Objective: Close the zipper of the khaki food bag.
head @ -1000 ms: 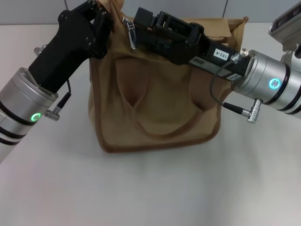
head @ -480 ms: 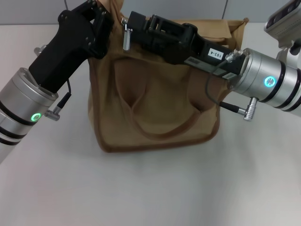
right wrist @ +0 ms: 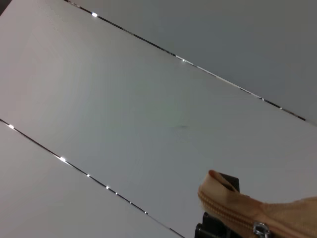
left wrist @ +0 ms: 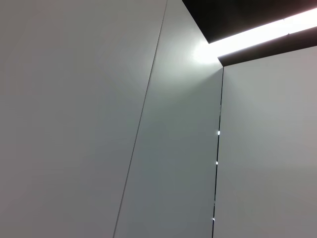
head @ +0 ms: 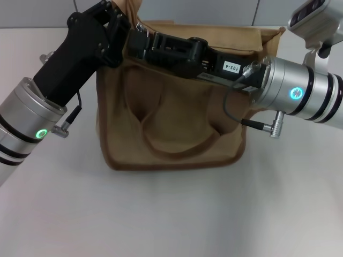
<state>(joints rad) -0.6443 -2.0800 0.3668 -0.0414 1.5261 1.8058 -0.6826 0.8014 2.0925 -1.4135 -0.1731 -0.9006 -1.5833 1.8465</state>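
Right claw has slid left along the khaki food bag, meeting left claw.

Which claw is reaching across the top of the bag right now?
The right claw: its arm stretches along the khaki food bag top; the left claw stays at the left corner.

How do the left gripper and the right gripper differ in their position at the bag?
The left gripper is at the khaki food bag's left top corner; the right gripper reaches across the whole top from the right side. Both meet near that left corner.
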